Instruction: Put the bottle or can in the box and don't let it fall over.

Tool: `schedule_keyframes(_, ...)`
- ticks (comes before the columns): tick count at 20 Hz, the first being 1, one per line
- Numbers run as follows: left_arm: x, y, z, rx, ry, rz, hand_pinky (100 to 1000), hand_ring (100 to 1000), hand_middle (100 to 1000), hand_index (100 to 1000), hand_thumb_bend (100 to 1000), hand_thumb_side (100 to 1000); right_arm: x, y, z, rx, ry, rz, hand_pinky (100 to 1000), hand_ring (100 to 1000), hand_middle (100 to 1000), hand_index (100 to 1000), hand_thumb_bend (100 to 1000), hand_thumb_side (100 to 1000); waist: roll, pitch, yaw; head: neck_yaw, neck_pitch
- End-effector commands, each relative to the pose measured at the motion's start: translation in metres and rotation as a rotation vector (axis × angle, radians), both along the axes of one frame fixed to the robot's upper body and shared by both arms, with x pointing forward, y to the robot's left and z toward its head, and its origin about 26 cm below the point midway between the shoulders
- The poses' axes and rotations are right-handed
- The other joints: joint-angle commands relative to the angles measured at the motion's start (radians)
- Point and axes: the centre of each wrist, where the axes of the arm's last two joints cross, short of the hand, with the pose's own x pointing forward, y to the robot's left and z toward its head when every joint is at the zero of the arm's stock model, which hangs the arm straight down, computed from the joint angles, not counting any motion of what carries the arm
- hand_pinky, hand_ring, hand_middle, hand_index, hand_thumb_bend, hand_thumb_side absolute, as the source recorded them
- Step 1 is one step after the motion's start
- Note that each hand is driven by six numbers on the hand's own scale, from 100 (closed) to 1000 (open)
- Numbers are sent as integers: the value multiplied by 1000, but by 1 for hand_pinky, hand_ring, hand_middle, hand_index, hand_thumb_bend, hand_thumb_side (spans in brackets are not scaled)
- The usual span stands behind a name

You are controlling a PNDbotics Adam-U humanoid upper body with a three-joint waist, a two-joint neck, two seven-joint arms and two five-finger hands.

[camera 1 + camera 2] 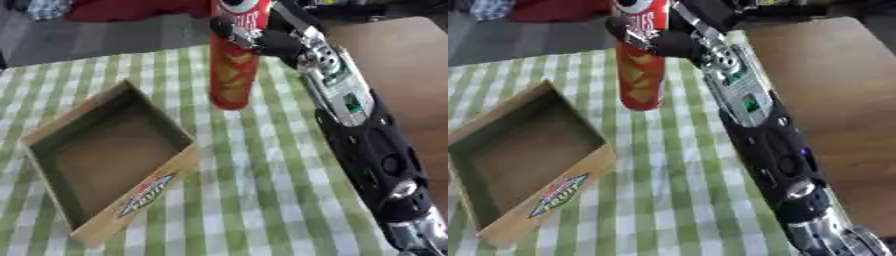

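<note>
Checked cloth (262,190); right hand (254,37) apparently grips can (233,75).

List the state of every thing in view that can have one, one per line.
Red chip can: upright, held by the right hand, beyond the box, not in it.
Cardboard box: open on top, nothing inside, lying on the checked cloth.
Right hand: fingers curled round the can's upper part.
Left hand: not in view.

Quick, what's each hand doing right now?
Right hand: shut on the red can, held upright above the cloth.
Left hand: not in view.
</note>
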Motion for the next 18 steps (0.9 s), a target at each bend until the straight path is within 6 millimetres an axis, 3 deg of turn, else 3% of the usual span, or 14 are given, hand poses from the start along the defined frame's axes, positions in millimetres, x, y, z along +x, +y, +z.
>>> schedule_keyframes(1,-2,5,11,1,-41,26,692,1000,992,792,100,705,-8,13,20,1,-67,52,895,562,519,426,100,470,-2,-26,4,-4,3)
schedule_keyframes(8,-1,5,12,-16,-46,41,692,1000,991,791,100,704,-16,43,32,-6,-111,157,898,561,515,422,100,470,-4,-29,15,-23,4)
schedule_keyframes(18,3,0,13,-56,-55,37,691,1000,986,789,100,706,-17,74,30,-19,-120,275,893,559,512,419,100,470,-10,-23,48,-52,1)
